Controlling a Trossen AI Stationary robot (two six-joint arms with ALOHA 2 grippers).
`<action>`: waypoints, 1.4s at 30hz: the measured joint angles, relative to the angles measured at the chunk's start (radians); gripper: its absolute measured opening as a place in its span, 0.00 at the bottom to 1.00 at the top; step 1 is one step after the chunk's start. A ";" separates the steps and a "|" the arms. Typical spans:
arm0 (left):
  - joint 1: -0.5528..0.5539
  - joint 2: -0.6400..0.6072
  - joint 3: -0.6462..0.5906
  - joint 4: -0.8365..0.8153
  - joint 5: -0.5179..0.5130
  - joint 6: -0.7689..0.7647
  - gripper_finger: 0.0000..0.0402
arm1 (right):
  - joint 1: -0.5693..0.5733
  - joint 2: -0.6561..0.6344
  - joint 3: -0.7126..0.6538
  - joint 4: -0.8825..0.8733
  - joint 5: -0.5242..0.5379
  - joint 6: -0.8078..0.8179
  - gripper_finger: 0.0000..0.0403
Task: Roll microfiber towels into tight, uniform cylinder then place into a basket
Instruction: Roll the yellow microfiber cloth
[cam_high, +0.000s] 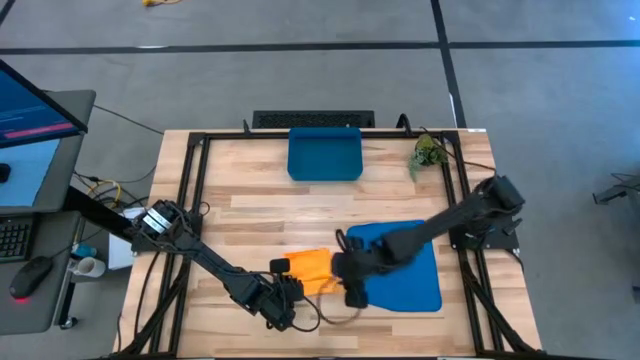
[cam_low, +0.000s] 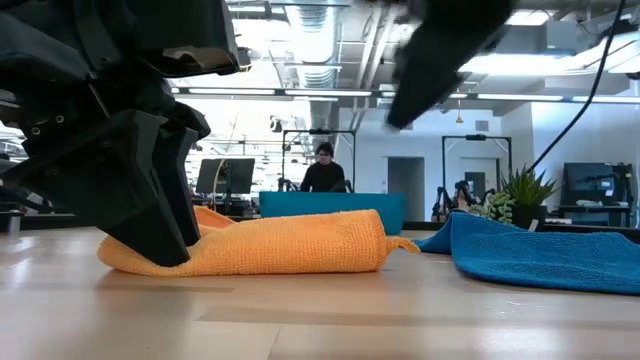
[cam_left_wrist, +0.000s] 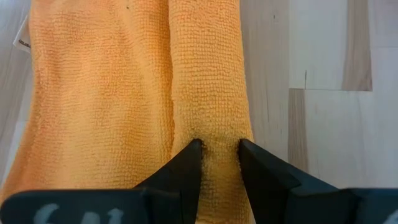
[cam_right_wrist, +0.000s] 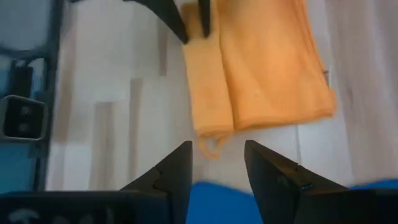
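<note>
The orange-yellow towel (cam_high: 308, 268) lies on the table at the near middle. Its near edge is rolled into a thick roll (cam_left_wrist: 208, 74) and the rest lies flat (cam_left_wrist: 99, 93). My left gripper (cam_left_wrist: 217, 149) is shut on the roll's left end. The blue towel (cam_high: 405, 265) lies spread flat to the right. My right gripper (cam_right_wrist: 217, 152) is open and empty, above the table between the two towels, at the blue towel's left edge (cam_right_wrist: 217, 208). The dark-blue basket (cam_high: 325, 153) stands at the far middle. My left gripper pinches the orange roll's left end (cam_left_wrist: 217, 134) between its two fingers (cam_left_wrist: 189, 158), one on each side. The fingers slant down from the table's left and point along the roll. The cloth is dented in between them. The towel lies on the table (cam_low: 290, 245).
A small green plant (cam_high: 430, 152) stands at the far right, beside the basket. A dark frame (cam_high: 190, 190) runs along the table's left, right and far edges. Bare wood lies between the towels and the basket. A person (cam_low: 323, 172) sits in the room beyond the table.
</note>
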 joint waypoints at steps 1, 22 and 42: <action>0.000 0.000 0.000 0.000 0.000 0.000 0.26 | 0.026 -0.014 0.000 -0.010 0.044 0.011 0.42; 0.000 0.001 0.003 0.003 -0.007 -0.010 0.26 | 0.268 0.209 0.003 0.187 0.605 -0.313 0.45; -0.001 0.001 0.003 0.006 -0.009 -0.008 0.26 | 0.181 0.294 0.005 0.328 0.462 -0.455 0.53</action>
